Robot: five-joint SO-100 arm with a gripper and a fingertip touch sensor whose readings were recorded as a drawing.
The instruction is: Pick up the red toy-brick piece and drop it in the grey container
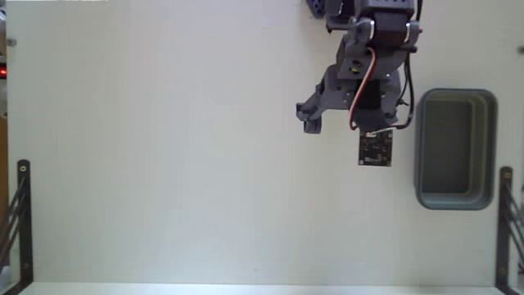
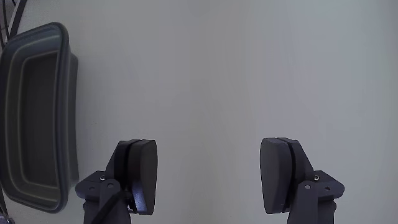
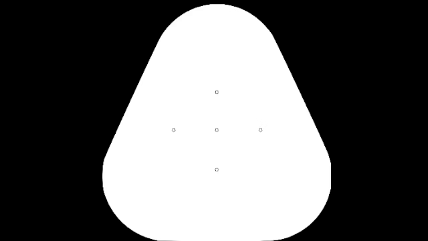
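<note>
Red toy-brick piece: not visible in either view.
Likely light, rigid, lumpy; best pinched across its flattest sides.
Gripper (image 2: 208, 183): spread, empty, lower centre of wrist view.
Grey container (image 1: 426, 195): right of fixed view, appears empty.

— What is the arm (image 1: 360, 82) made of?
— Dark grey plastic, with a thin red wire (image 1: 358, 90) looping down it and a small circuit board (image 1: 375, 148).
— The fingers (image 2: 142, 175)?
— Two rounded dark pads.

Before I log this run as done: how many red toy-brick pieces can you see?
0. None lies on the table, none sits between the open jaws of the gripper, none shows in the grey container. One could be hidden under the arm.
</note>
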